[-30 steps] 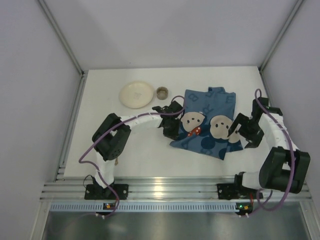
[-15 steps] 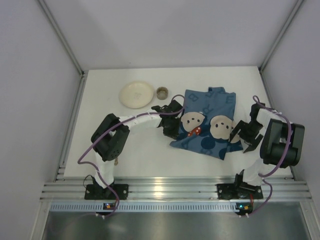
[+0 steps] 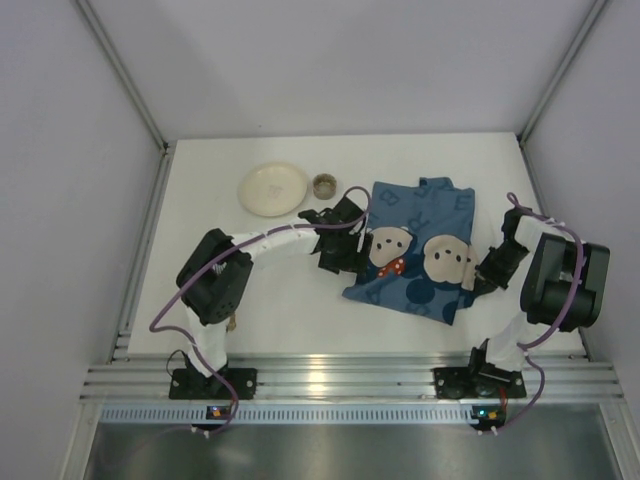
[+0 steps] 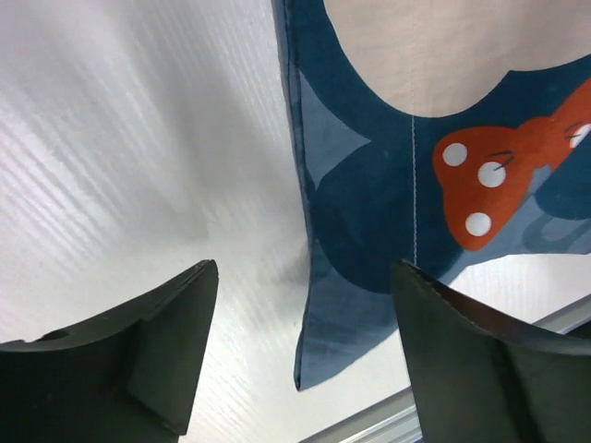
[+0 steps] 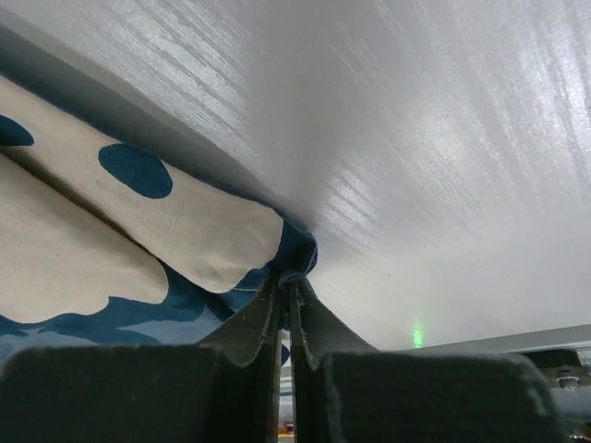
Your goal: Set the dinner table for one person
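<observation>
You have one dinner table (image 3: 280, 300) under everything, bearing one blue placemat (image 3: 410, 290) right of centre. Of two grippers, your left gripper (image 4: 305, 277) is spread astride the mat's left edge; your right gripper (image 5: 286, 286) pinches its right edge. One plate (image 3: 272, 188) and one small cup (image 3: 324, 185) sit far-left.

Blue placemat (image 3: 415, 248): lies skewed, right edge bunched into a fold. The print is bear faces plus a red bow (image 4: 503, 175) with white dots. Cream plate (image 3: 272, 188) far left, small round cup (image 3: 324, 184) just right of it, not touching. Aluminium rail (image 3: 340, 378) along near edge.
</observation>
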`<control>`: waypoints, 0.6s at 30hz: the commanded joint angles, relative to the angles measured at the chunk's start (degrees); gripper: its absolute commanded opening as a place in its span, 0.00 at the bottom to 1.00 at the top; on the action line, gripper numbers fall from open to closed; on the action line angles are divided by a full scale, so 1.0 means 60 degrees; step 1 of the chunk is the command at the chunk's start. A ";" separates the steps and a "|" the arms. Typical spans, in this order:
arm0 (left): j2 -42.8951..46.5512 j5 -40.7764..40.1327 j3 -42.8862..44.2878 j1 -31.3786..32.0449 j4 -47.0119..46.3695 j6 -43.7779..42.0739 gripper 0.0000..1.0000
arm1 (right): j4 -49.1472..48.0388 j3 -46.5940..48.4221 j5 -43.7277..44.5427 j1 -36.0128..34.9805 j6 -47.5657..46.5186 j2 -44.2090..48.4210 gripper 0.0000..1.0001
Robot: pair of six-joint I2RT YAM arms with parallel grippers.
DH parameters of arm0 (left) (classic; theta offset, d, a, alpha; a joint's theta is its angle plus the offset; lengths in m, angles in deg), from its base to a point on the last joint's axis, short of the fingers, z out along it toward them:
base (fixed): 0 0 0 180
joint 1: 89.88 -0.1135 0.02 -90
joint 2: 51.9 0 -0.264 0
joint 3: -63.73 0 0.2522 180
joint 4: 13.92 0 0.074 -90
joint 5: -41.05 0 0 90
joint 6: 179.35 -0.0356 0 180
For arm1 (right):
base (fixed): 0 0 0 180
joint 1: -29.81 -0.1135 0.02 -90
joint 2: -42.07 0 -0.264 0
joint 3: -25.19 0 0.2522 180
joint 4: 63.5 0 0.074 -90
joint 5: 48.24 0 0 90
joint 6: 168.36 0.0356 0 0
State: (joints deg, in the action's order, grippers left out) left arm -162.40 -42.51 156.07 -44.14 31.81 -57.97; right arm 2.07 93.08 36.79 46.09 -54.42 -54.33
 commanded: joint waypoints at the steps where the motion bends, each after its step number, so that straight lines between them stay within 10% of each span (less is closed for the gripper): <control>1: 0.1159 -0.0151 -0.0016 -0.0108 0.0078 -0.0351 0.84 | -0.1853 -0.0218 -0.0284 -0.0031 -0.0065 -0.0427 0.00; 11: 0.1249 0.2572 -0.0324 0.0096 -0.0625 -0.1053 0.91 | -0.1868 -0.0115 -0.0328 -0.0031 -0.0109 -0.0822 0.00; 18: 0.0372 0.1990 -0.0091 0.0404 -0.0420 -0.1259 0.84 | -0.1882 0.0060 -0.0358 -0.0031 -0.0138 -0.1145 0.00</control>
State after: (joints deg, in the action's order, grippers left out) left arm -157.48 -30.38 154.94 -42.50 30.26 -64.00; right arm 3.12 94.79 34.02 46.09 -55.27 -56.71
